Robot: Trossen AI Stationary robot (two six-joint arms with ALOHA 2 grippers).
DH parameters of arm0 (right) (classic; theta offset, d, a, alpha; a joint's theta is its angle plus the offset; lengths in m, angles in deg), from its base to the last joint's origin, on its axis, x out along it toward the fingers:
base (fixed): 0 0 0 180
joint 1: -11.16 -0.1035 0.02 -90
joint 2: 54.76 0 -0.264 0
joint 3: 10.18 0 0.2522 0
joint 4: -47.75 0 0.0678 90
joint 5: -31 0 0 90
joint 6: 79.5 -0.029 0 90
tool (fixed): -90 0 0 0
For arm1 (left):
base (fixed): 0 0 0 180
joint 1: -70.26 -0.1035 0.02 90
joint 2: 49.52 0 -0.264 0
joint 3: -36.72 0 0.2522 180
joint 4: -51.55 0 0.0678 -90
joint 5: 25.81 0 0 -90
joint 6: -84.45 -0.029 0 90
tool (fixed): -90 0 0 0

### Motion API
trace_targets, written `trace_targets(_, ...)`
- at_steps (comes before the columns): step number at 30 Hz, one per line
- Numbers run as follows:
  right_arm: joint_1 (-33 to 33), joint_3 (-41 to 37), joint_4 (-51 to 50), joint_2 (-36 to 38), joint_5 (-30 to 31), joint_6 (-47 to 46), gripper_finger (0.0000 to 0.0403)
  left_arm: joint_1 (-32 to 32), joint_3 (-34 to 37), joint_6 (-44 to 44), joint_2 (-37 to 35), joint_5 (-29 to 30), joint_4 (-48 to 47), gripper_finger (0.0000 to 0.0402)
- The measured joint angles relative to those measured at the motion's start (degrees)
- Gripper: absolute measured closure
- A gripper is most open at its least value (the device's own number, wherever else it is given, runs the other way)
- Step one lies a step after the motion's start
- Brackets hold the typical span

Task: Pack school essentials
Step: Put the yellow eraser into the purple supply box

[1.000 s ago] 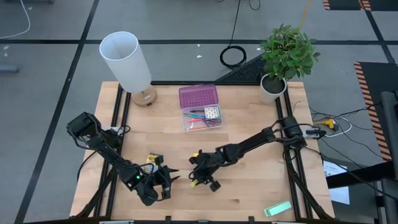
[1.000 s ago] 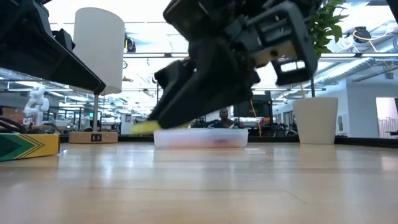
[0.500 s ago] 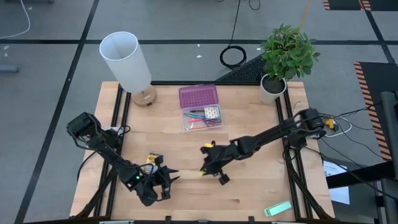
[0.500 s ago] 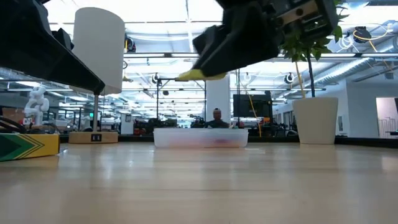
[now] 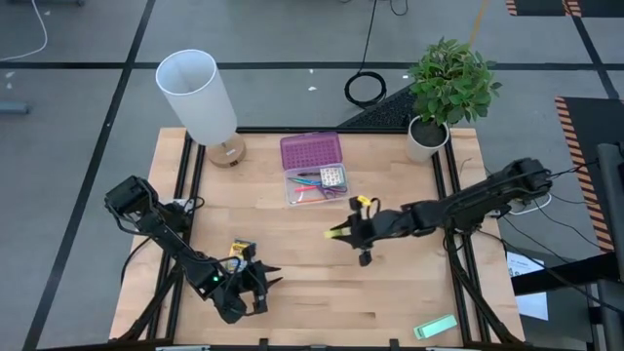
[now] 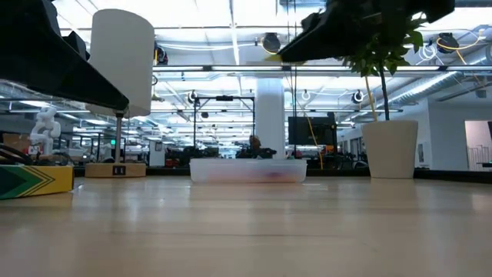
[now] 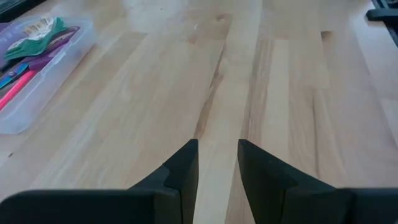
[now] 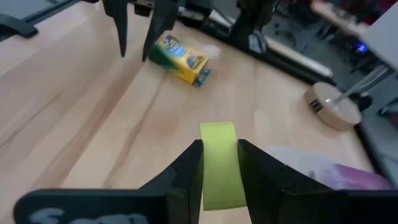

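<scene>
Above mid-table, one right end effector (image 5: 343, 233) clamped on one yellow block (image 8: 217, 163); left end effector (image 5: 270, 283) apart.

Layout of the tabletop (image 5: 292, 292) seen from above, with both arms over it.

The case (image 5: 314, 170) lies open at the rear centre, its lid toward the back edge; pencils (image 5: 310, 193), scissors (image 5: 331, 191) and a packet (image 5: 333, 175) lie in its tray. A lamp (image 5: 200, 97) stands at the rear left corner, a plant (image 5: 444, 88) at the rear right. The crayon box (image 5: 237, 252) lies front left, just beside the left pincer (image 5: 265, 283). The right pincer (image 5: 343, 234) hangs mid-table, in front of the case, with a block (image 8: 217, 163) between its fingers. A flat block (image 5: 435, 327) lies at the front right corner.
</scene>
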Motion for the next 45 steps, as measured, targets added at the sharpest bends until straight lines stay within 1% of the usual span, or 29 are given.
trace_targets(4,0.3,-4.2,4.1,4.1,0.3,3.4,0.0319,-1.4,0.0,-0.9,0.0,0.2,3.5,0.0286)
trace_targets(7,0.5,-6.0,5.7,6.1,3.1,7.1,0.0319,-3.1,0.0,-3.7,-0.2,-0.2,7.5,0.0286)
trace_targets(11,0.9,-7.0,6.6,7.4,6.1,12.9,0.0319,-6.5,0.0,-9.9,-0.5,-6.1,13.7,0.0286)
trace_targets(14,1.3,-7.5,7.3,7.5,6.0,16.1,0.0319,-9.4,0.0,-14.4,-0.8,-10.6,18.6,0.0286)
trace_targets(16,1.4,-7.6,7.9,7.5,6.1,17.8,0.0319,-11.3,0.0,-17.7,-1.5,-13.7,20.2,0.0284)
trace_targets(18,1.3,-7.6,7.9,7.5,6.1,19.1,0.0319,-13.6,-0.5,-20.1,-2.7,-15.6,21.0,0.0276)
trace_targets(21,1.1,-7.6,7.9,7.5,6.0,22.3,0.0319,-16.4,-1.1,-23.6,-5.1,-17.5,20.4,0.0249)
trace_targets(24,0.7,-7.6,7.8,7.5,6.0,26.7,0.0319,-19.4,-2.1,-25.8,-7.2,-20.1,21.0,0.0208)
trace_targets(29,-0.4,-7.6,8.6,7.5,6.1,36.9,0.0319,-23.9,-2.7,-29.7,-9.6,-20.8,20.8,0.0141)
trace_targets(30,-0.8,-7.6,8.7,7.5,6.2,39.3,0.0319,-24.7,-2.7,-30.3,-9.6,-21.1,21.4,0.0131)
trace_targets(33,-1.6,-7.6,9.0,7.5,6.1,44.9,0.0319,-27.0,-2.7,-34.2,-9.7,-24.5,22.9,0.0112)
trace_targets(35,-2.4,-7.6,9.2,7.5,7.0,47.0,0.0319,-27.9,-2.7,-36.9,-9.5,-25.4,23.7,0.0109)
trace_targets(38,-4.3,-7.6,10.4,7.5,11.6,50.0,0.0319,-28.5,-2.7,-39.8,-9.1,-25.3,23.6,0.0114)
trace_targets(40,-5.8,-7.6,12.1,7.5,13.8,52.5,0.0319,-28.4,-2.7,-39.9,-9.1,-25.3,24.2,0.0124)
trace_targets(45,-8.7,-7.6,16.1,7.5,16.7,57.0,0.0319,-27.2,-2.7,-41.3,-8.6,-26.5,30.3,0.0157)
